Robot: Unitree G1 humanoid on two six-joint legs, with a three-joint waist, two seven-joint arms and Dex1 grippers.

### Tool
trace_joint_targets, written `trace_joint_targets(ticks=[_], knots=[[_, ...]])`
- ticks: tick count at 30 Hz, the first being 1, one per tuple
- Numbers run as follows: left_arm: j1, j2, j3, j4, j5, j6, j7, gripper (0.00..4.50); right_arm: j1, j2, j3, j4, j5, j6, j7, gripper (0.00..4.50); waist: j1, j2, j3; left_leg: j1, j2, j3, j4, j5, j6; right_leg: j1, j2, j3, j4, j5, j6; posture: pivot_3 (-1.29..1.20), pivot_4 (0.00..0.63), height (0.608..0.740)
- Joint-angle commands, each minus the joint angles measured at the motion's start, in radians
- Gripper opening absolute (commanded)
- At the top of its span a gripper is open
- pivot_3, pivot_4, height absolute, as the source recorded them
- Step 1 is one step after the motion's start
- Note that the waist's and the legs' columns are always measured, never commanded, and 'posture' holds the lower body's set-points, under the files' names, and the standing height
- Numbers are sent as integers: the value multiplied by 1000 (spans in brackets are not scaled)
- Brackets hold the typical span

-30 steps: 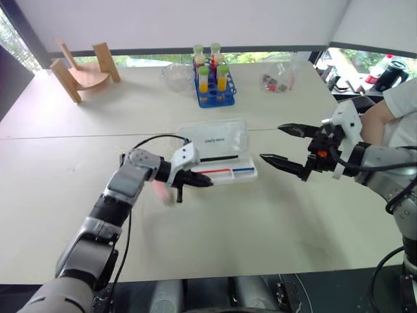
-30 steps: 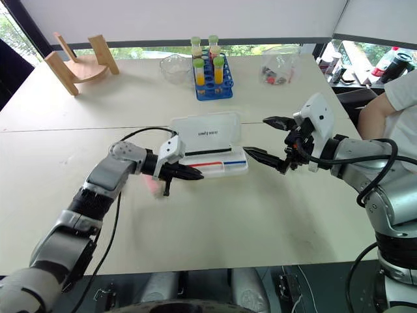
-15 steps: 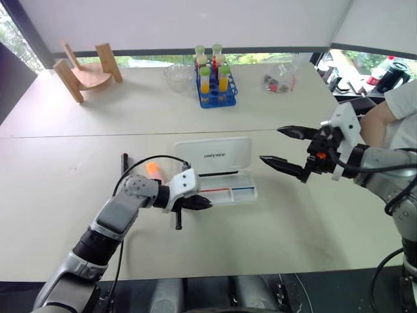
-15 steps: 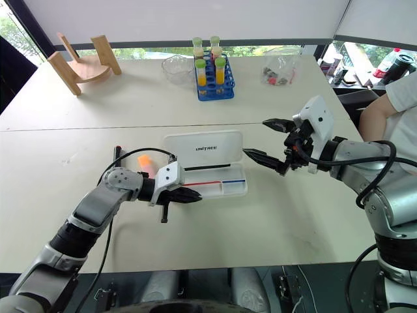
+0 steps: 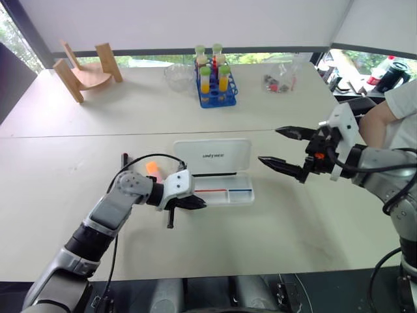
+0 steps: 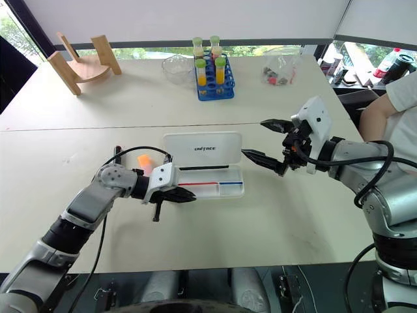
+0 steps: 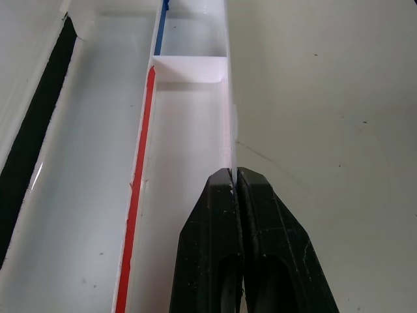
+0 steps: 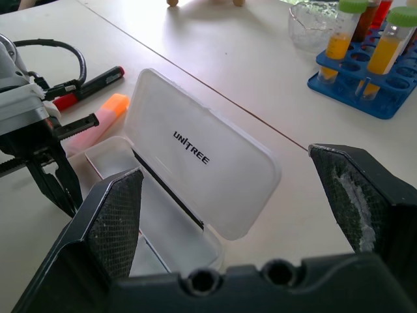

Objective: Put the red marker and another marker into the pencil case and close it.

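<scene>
Cream laminate covers the worktop (image 5: 273, 228), with a thin seam running across it just behind the pencil case (image 5: 215, 171); the surface looks matt and lightly scuffed in my left wrist view, with a few dark specks. Beyond the far edge I see a pale blind over a strip of window with greenery outside; at the right edge a person's arm (image 5: 374, 120) in a white sleeve rests near a second dark surface.

White plastic, the pencil case lies open at the middle of the worktop, its lettered lid tilted up at the back and the tray with red and blue stripes facing me; the tray looks empty. My left claw (image 6: 177, 195) is pinched shut with nothing between its fingers, its tips at the near left rim of the tray; my right claw (image 6: 260, 139) hangs above the worktop just right of the case, spread wide and empty.

Both pens lie on the worktop left of the case, behind my left wrist: the red marker (image 8: 88, 87) further out, the orange-capped highlighter (image 8: 103, 116) nearer the case, neither one inside it.

At the back stand a blue rack of tubes (image 5: 214, 81) with green caps and orange liquid, a clear glass bowl (image 5: 177, 75) to its left, a clear bag of small items (image 5: 279, 79) to its right, and a wooden stand (image 5: 85, 68) in the far left corner.
</scene>
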Motion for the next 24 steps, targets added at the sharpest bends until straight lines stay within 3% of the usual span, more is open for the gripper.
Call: trace_joint_targets(ticks=[1,3,10,13,19,24], knots=[[-28,5,11,1,-14,-21,-12,298,-21,4,-4,0,-6,-23,5,4500,-1,0,0,0,0,0,0,0,0,0,0,0,0,0,0,0,150,740],[-33,6,16,-3,-22,-17,-17,881,-21,5,-3,2,-9,-25,6,4500,-1,0,0,0,0,0,0,0,0,0,0,0,0,0,0,0,150,740],[-39,47,69,-144,-129,95,-42,4365,-24,4,0,7,-19,-32,12,4500,-2,0,0,0,0,0,0,0,0,0,0,0,0,0,0,0,150,740],[-50,87,160,-237,-222,191,-21,4475,-28,3,3,11,-23,-35,16,4500,-3,0,1,0,1,0,0,0,0,0,0,0,0,0,0,0,150,740],[-62,169,505,-318,-437,459,156,4475,-43,6,10,26,-30,-44,22,4500,-8,0,3,0,1,0,0,0,0,0,1,0,0,0,0,0,150,740],[19,198,641,-298,-317,522,444,4475,-55,12,6,28,-31,-48,18,4500,-6,1,3,0,1,0,-1,0,0,-1,1,0,0,0,0,0,150,740]])
